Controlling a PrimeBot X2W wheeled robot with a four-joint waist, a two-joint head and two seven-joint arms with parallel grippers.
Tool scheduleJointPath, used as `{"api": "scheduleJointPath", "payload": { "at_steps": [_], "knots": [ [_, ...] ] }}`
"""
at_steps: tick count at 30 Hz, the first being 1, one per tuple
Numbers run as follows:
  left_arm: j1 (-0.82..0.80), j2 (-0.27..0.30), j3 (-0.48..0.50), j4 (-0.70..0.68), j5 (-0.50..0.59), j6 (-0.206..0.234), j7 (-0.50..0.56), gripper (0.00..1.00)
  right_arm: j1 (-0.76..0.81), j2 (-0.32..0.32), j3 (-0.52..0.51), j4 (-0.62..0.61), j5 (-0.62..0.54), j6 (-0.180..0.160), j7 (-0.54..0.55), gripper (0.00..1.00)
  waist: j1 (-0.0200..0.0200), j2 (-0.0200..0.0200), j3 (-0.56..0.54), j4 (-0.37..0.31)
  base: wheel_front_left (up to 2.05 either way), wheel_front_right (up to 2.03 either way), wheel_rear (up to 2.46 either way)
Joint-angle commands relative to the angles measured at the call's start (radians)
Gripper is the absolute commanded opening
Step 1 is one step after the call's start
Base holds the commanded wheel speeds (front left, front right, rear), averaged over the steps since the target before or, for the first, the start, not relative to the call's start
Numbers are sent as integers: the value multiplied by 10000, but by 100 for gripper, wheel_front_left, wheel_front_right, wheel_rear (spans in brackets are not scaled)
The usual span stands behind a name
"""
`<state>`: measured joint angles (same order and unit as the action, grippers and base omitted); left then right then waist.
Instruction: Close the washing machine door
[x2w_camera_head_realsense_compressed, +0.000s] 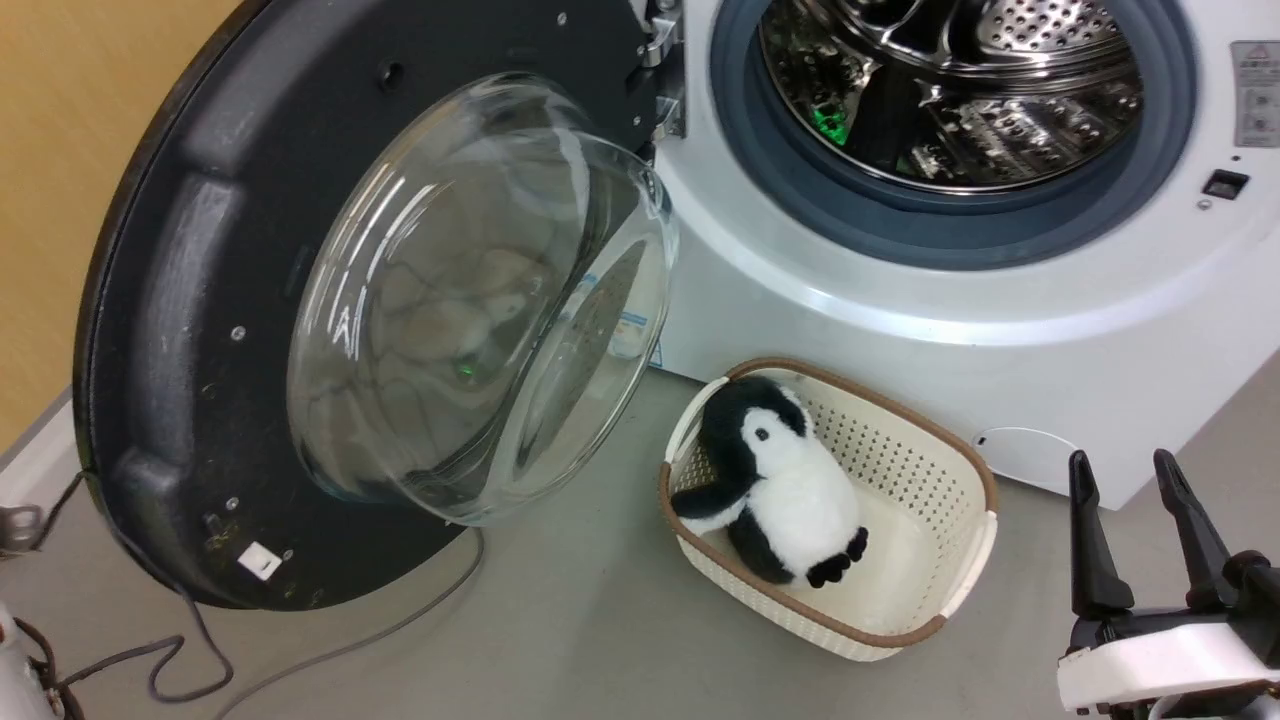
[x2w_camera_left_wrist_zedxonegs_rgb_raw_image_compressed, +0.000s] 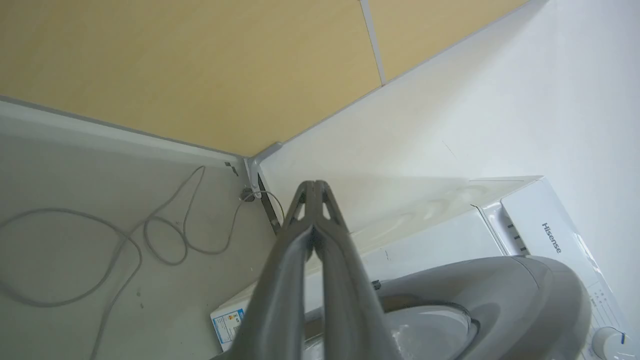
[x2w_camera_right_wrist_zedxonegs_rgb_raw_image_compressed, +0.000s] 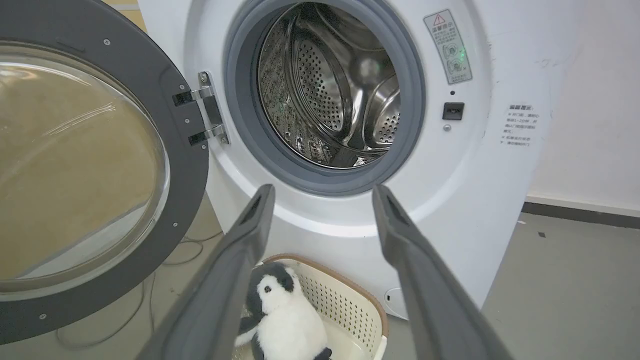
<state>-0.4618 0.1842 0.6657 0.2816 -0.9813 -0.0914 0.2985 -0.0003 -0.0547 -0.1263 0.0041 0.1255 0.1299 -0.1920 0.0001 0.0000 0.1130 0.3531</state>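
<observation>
The right pincer (x2w_camera_head_realsense_compressed: 1120, 468) stands low at the right of the head view, its two dark fingers spread apart and gripping nothing, well apart from the washing machine door (x2w_camera_head_realsense_compressed: 170, 300). The left pincer (x2w_camera_left_wrist_zedxonegs_rgb_raw_image_compressed: 314, 189) has its fingers pressed together, empty, pointing at the floor corner under the yellow wall (x2w_camera_left_wrist_zedxonegs_rgb_raw_image_compressed: 200, 75). The door hangs wide open to the left of the washing machine (x2w_camera_head_realsense_compressed: 900, 320) on its metal hinge (x2w_camera_head_realsense_compressed: 655, 45), with the glass bowl (x2w_camera_head_realsense_compressed: 470, 300) bulging outward. The steel drum (x2w_camera_head_realsense_compressed: 1000, 60) lies exposed. On the floor (x2w_camera_head_realsense_compressed: 560, 620) before the machine, a cream basket (x2w_camera_head_realsense_compressed: 900, 450) holds a plush penguin (x2w_camera_head_realsense_compressed: 780, 480). A grey cable (x2w_camera_head_realsense_compressed: 345, 650) trails under the door.
</observation>
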Motion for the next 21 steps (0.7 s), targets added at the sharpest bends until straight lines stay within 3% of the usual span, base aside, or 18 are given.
{"api": "scheduleJointPath", "payload": {
  "at_steps": [1,9,21],
  "knots": [
    [97,20,-33,-21,-546,-82,521,0,-210,34,-44,-25,72,6,-116,100,-1,0,54,91,0,0,0],
    [1234,-200,-847,-992,-2049,-175,2396,0,-308,38,-98,-5,177,7,-283,100,-1,0,177,347,0,0,0],
    [2573,-321,-2275,-2077,-3666,-306,3973,0,-361,42,-293,104,515,7,-534,100,-1,0,170,709,0,0,0]
  ]
}}
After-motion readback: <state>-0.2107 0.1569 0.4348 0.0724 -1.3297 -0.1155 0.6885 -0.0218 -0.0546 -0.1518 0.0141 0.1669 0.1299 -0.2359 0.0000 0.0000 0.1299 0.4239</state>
